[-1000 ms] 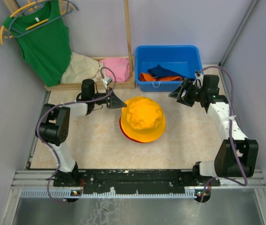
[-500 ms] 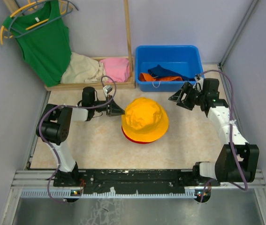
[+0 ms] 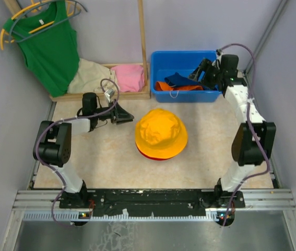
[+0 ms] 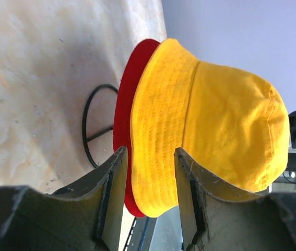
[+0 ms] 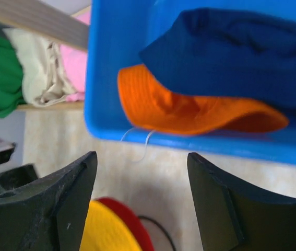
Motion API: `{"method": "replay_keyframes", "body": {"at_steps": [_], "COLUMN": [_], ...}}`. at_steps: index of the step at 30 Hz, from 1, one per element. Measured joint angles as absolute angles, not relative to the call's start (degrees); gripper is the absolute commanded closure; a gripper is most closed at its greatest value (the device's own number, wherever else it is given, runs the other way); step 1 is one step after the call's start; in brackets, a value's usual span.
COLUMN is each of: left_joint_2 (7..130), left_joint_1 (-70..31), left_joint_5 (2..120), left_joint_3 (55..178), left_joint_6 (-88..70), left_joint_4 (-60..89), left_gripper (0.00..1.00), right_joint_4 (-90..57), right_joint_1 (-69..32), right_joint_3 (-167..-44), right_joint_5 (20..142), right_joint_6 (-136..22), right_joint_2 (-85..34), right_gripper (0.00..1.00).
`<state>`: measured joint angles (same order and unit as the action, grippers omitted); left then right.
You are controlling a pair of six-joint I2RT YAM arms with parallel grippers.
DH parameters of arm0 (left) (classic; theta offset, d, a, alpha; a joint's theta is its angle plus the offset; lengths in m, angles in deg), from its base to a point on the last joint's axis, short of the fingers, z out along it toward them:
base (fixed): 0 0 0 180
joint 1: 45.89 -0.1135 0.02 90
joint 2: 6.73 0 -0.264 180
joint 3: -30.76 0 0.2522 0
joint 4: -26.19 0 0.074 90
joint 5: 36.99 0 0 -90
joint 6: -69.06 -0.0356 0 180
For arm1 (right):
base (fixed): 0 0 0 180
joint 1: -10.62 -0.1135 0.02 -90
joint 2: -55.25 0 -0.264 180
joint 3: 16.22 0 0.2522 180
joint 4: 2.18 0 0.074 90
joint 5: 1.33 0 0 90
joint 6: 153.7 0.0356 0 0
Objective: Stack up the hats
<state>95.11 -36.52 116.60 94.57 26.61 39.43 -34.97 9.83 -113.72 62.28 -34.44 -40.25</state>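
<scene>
A yellow-orange hat [image 3: 161, 132] sits crown-up on a red hat [image 3: 146, 155] in the middle of the table. Only the red brim shows. My left gripper [image 3: 127, 116] is open and empty, just left of this stack and apart from it. In the left wrist view the yellow hat [image 4: 205, 120] and red brim [image 4: 122, 130] lie beyond the gripper [image 4: 149, 180]. A navy hat [image 3: 181, 78] lies over a bright orange hat [image 3: 175, 87] in the blue bin [image 3: 187, 56]. My right gripper [image 3: 196, 73] is open and empty above the bin's right part, facing the navy hat [image 5: 231, 47] and orange hat [image 5: 189, 107].
A wooden frame at the back left holds beige folded cloth [image 3: 90, 77] and pink folded cloth [image 3: 129, 76]. A green tank top [image 3: 48, 44] hangs on a hanger above them. Grey walls close in both sides. The blue bin wall [image 5: 111, 68] faces the right gripper [image 5: 142, 172].
My right arm has swung from the table's right side back to above the blue bin. My left gripper has drawn back a little from the yellow hat, which shifted slightly right.
</scene>
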Motion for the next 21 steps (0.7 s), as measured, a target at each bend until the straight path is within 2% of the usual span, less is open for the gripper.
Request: {"method": "replay_keyframes", "body": {"at_steps": [6, 10, 16, 21], "left_joint_2": [92.91, 92.12, 91.70, 91.70], "left_joint_1": [-39.06, -40.04, -42.03, -43.54], "left_joint_5": [114.50, 113.67, 112.99, 112.97], "left_joint_3": [97.06, 98.35, 98.52, 98.87], "left_joint_6": [24.16, 22.89, 21.69, 21.36], "left_joint_4": [33.22, 29.92, 26.80, 25.48], "left_gripper": [0.54, 0.56, 0.57, 0.58], "right_joint_4": [-37.48, -42.62, -49.76, -51.18], "right_joint_1": [5.63, 2.79, 0.86, 0.60], "right_joint_3": [-132.56, -146.62, -167.08, -168.67], "right_joint_5": [71.79, 78.24, 82.30, 85.14], "right_joint_6": [-39.91, -43.73, -46.86, -48.39], "right_joint_2": [-57.39, -68.62, -82.72, -85.52], "right_gripper": [0.10, 0.02, 0.01, 0.01]}}
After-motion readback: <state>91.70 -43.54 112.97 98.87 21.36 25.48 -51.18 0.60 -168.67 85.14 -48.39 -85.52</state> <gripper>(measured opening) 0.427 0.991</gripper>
